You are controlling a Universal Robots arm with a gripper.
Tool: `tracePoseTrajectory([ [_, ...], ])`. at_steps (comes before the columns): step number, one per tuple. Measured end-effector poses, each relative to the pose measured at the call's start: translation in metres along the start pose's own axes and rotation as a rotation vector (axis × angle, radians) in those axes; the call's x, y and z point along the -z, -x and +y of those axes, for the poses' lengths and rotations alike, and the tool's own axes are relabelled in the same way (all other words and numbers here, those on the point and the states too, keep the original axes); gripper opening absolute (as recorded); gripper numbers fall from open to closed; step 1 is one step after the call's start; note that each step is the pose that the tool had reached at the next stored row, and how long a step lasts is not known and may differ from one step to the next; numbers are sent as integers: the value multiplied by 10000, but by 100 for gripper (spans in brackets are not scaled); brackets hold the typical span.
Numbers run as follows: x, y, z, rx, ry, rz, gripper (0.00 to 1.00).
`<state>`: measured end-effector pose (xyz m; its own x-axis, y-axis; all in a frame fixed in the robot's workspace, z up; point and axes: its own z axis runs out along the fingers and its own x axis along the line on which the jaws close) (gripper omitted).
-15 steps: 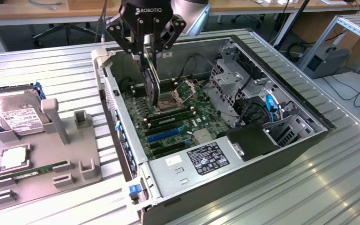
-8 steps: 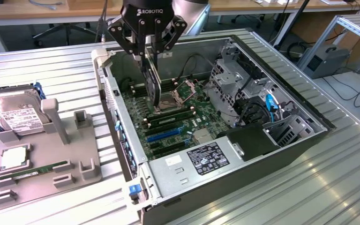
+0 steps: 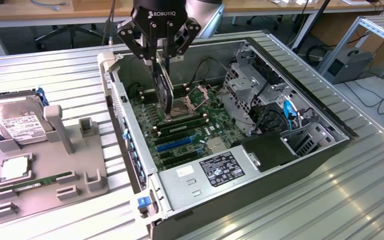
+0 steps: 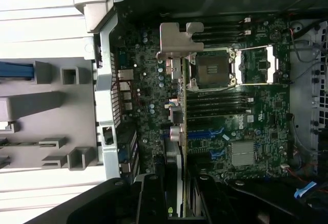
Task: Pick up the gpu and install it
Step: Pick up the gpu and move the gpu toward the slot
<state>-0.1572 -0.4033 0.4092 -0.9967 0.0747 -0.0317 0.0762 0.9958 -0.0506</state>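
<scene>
Gripper [image 3: 160, 52]: fingers clamped on the upper edge of the gpu [image 3: 165, 92], which hung upright directly beneath the hand. Below the hand, the open computer case [image 3: 245, 205] contained the motherboard [image 3: 205, 117] and power supply [image 3: 205, 175]. Off to the hand's side, the grey holder [image 3: 45, 195] carried a hard drive [image 3: 15, 122] and a RAM stick [image 3: 42, 181].

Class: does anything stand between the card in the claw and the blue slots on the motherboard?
Nothing visible does: the card hangs from the claw above the motherboard, and the blue slots lie bare.
</scene>
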Motion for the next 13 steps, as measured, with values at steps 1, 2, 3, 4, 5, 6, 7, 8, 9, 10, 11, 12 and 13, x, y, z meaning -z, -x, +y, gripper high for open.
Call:
tracePoseTrajectory([
  [1, -3, 5, 0, 0, 0, 1, 27],
  [2, -6, 10, 1, 0, 0, 0, 27],
  [3, -10, 17, 2, 0, 0, 0, 27],
  [4, -13, 23, 2, 1, 0, 0, 27],
  [5, -16, 29, 3, 1, 0, 0, 27],
  [6, -18, 36, 4, 0, -1, 1, 27],
  [7, -22, 46, 5, 1, 0, 1, 27],
  [8, -25, 56, 5, 1, -1, 1, 27],
  [9, -32, 75, 7, 1, 0, 0, 27],
  [10, -34, 81, 8, 1, 0, 0, 27],
  [11, -36, 88, 8, 1, 0, 0, 27],
  [12, -39, 95, 9, 1, 0, 0, 27],
  [13, -42, 103, 10, 1, 1, 0, 27],
])
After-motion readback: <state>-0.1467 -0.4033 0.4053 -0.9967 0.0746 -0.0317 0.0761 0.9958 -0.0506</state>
